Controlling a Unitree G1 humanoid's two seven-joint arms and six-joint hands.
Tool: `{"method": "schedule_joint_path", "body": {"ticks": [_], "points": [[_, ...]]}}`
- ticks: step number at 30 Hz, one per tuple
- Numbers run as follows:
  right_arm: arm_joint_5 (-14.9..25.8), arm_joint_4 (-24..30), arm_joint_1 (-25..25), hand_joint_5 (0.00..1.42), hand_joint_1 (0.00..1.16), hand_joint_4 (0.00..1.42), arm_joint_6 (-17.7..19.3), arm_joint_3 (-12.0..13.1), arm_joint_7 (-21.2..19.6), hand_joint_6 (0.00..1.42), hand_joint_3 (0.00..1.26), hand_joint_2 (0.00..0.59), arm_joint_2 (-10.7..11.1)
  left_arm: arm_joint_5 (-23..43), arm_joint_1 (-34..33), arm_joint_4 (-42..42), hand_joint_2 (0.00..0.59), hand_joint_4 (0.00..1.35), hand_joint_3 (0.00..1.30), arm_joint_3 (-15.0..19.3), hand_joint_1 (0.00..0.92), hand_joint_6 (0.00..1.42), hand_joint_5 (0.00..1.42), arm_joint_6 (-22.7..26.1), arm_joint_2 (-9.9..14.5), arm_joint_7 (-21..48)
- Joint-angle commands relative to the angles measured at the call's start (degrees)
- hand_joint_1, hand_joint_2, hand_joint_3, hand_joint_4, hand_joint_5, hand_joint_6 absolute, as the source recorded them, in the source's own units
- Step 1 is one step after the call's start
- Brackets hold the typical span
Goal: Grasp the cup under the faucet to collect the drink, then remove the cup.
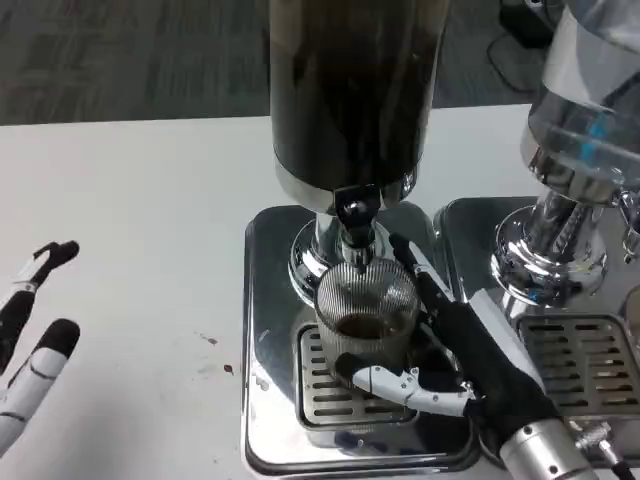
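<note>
A ribbed clear cup (365,312) stands on the drip grille (322,395) right under the black faucet (354,215) of the dark drink dispenser (350,90). A little dark drink lies in its bottom. My right hand (470,365) wraps the cup from the right, thumb across its front base and fingers up behind its right side. My left hand (30,340) moves above the table's left side, fingers spread, holding nothing.
The dispenser's steel base tray (270,310) surrounds the grille. A second dispenser (585,130) with a clear tank and its own grille (580,350) stands close on the right. White table (140,220) stretches to the left, with small dark specks (220,355) near the tray.
</note>
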State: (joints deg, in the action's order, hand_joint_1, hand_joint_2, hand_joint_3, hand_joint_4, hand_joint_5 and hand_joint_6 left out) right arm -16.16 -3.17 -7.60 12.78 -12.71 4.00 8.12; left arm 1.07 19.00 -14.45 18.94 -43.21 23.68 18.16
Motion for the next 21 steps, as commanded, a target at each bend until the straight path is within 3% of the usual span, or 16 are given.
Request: {"method": "schedule_joint_path", "body": {"ticks": [1,15,21], "points": [[0.9,-2.3,0.8,0.04,0.79,0.0,2.4,-0.4,-0.6,0.27,0.0,0.126,-0.9,-0.8,-0.2,-1.7,0.216,0.0,0.13,-0.6,0.0,0.0,0.01,-1.0,0.6,-0.7],[2.8,-6.2,2.6,0.2,0.83,0.08,3.8,-0.6,-0.5,0.42,0.0,0.119,-1.8,0.3,-0.6,-2.1,0.217,0.0,0.18,-0.2,0.0,0.0,0.03,-0.3,0.7,-0.8],[3.0,-7.5,3.6,0.32,0.85,0.2,4.3,-0.7,-0.5,0.51,0.04,0.13,-2.0,0.5,-0.1,-1.7,0.22,0.0,0.2,-0.5,0.0,0.0,0.04,-0.1,0.2,-0.9]]}}
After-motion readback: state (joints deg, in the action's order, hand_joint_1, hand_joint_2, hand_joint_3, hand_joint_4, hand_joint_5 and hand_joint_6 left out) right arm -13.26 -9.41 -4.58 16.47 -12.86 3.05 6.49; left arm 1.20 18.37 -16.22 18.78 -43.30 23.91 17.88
